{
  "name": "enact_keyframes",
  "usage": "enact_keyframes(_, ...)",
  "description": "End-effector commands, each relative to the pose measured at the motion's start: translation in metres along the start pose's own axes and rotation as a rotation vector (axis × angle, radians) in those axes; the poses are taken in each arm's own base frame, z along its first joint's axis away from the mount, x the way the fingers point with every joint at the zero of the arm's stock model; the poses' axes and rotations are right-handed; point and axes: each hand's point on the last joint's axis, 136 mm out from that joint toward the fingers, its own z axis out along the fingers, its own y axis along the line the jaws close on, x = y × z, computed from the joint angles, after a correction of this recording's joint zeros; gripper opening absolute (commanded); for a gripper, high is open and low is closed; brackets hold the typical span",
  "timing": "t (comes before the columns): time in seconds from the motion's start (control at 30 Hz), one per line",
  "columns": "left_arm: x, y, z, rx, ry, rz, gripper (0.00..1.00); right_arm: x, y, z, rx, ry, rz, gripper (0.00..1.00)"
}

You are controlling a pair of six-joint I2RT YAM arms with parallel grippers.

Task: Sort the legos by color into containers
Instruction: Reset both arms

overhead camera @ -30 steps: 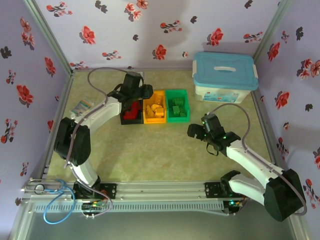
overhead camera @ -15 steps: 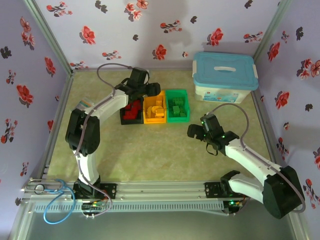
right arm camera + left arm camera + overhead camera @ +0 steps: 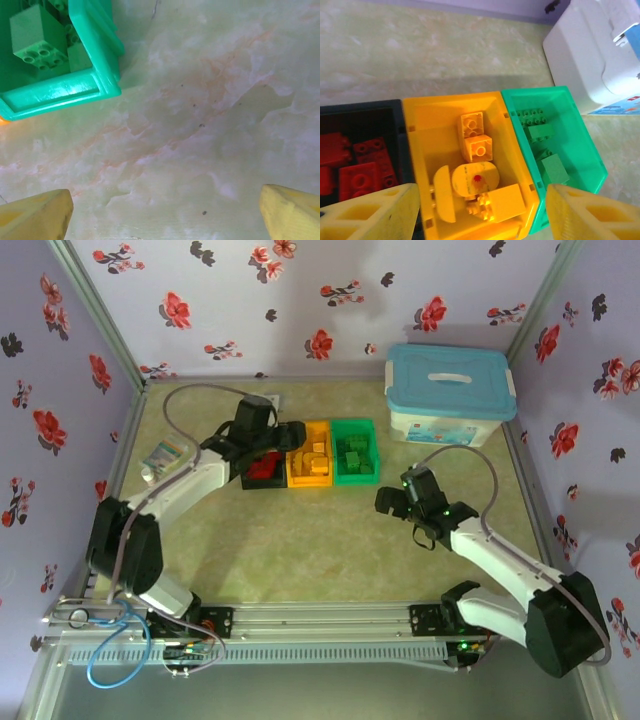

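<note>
Three bins stand side by side at the back of the table: black (image 3: 256, 478), orange-yellow (image 3: 309, 478) and green (image 3: 356, 476). In the left wrist view the black bin (image 3: 395, 112) holds red legos (image 3: 362, 165), the orange-yellow bin (image 3: 425, 130) holds yellow legos (image 3: 478, 148), and the green bin (image 3: 580, 150) holds green legos (image 3: 553, 168). My left gripper (image 3: 283, 437) (image 3: 480, 220) hangs open and empty above the black and orange-yellow bins. My right gripper (image 3: 388, 504) (image 3: 165, 220) is open over bare table, just in front and to the right of the green bin (image 3: 65, 92).
A large white box with a light-blue lid (image 3: 450, 395) sits at the back right, close to the green bin. A small printed packet (image 3: 160, 453) lies by the left wall. Flowered walls enclose the table on three sides.
My left arm has swung its elbow out to the left and lower, drawing the gripper back a little leftward over the bins. The right arm has not moved.
</note>
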Motion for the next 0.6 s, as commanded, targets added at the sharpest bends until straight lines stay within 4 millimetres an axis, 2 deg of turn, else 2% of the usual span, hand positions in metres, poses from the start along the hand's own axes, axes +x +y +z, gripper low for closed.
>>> enact_keyframes(0.0,-0.017,0.017,-0.03,-0.103,-0.125,0.069,0.69,-0.043,-0.001,-0.028,0.046,-0.153,-0.063,0.96)
enact_keyframes(0.13,-0.019,0.052,-0.068,-0.275,-0.216,0.108,0.71,-0.077,-0.014,-0.062,0.109,-0.35,-0.083,0.98)
enact_keyframes(0.27,-0.008,0.098,-0.114,-0.498,-0.316,0.115,0.73,-0.089,-0.035,-0.087,0.178,-0.533,-0.106,0.99)
enact_keyframes(0.3,-0.004,0.106,-0.123,-0.538,-0.339,0.124,0.73,-0.087,-0.043,-0.088,0.198,-0.571,-0.104,0.99)
enact_keyframes(0.47,0.025,0.146,-0.167,-0.701,-0.479,0.148,1.0,-0.073,-0.078,-0.098,0.279,-0.733,-0.049,0.99)
enact_keyframes(0.57,0.043,0.165,-0.187,-0.782,-0.534,0.147,1.0,-0.066,-0.094,-0.099,0.345,-0.764,-0.032,0.99)
